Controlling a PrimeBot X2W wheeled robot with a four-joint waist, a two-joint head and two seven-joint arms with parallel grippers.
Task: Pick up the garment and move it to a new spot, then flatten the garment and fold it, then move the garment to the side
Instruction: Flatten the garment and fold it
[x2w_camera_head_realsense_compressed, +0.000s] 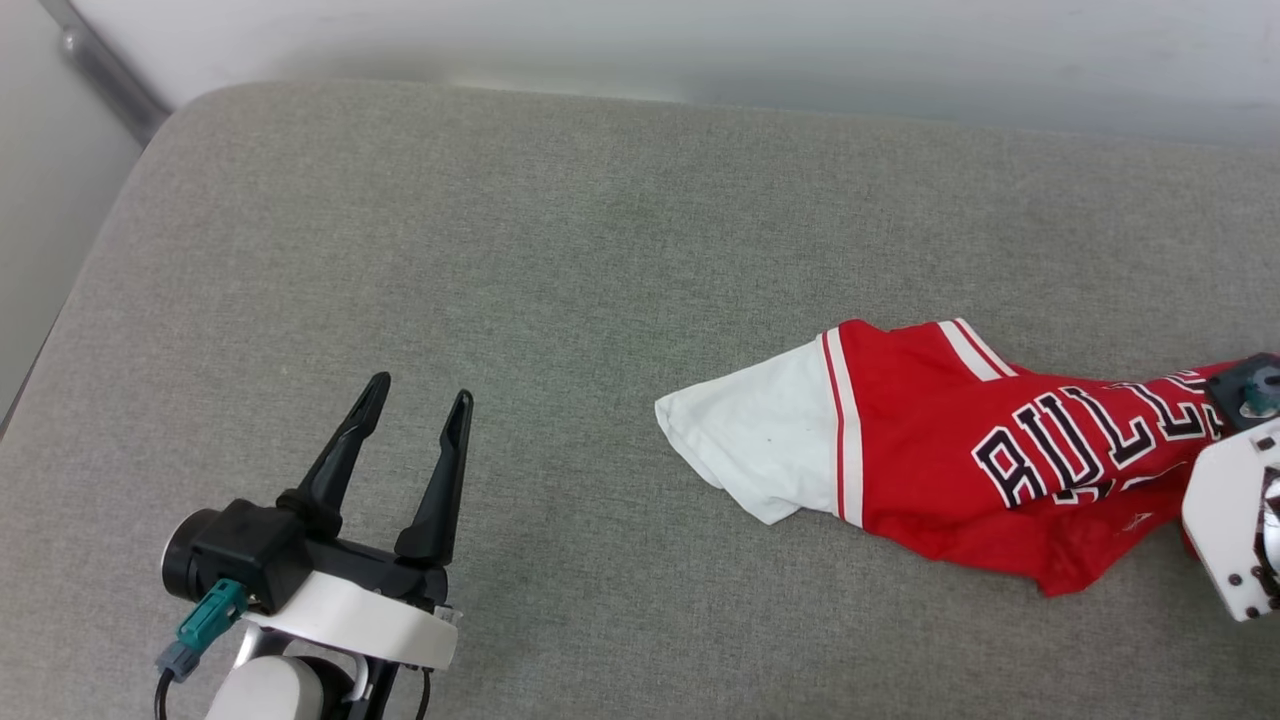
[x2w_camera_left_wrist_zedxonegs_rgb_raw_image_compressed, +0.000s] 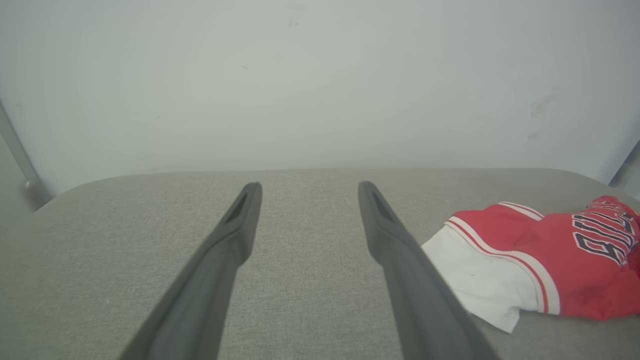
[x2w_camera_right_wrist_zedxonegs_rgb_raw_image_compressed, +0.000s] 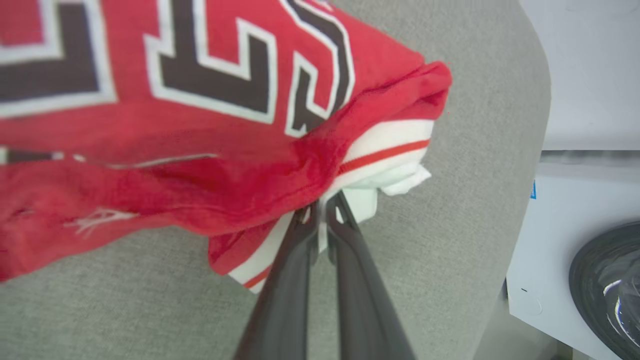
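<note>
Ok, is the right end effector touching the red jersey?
Touching. The right wrist view shows the right end effector shut on the jersey, with a bunched red-and-white striped edge pinched between its two fingers.

**Operator:** Is there any writing I can go by?

**Spotter:** You have one word. On the red garment (x2w_camera_head_realsense_compressed: 930, 390), well off to the right of the left fingers (x2w_camera_head_realsense_compressed: 440, 480), black white-outlined capitals (x2w_camera_head_realsense_compressed: 1050, 445) read "BULL". The rest of the word is crumpled, but your right wrist view shows an S.

**Operator:** Any numbers?

**Spotter:** In your right wrist view, just above the right fingers (x2w_camera_right_wrist_zedxonegs_rgb_raw_image_compressed: 285, 300), you see big black white-outlined block letters, not numbers, on the same cloth. The nearest looks like an S, next to it is an L, and another L is cut off at the edge. The blue sticker (x2w_camera_right_wrist_zedxonegs_rgb_raw_image_compressed: 533, 190) on the white machine (x2w_camera_right_wrist_zedxonegs_rgb_raw_image_compressed: 550, 240), right of those fingers, is too small for you to read.
</note>
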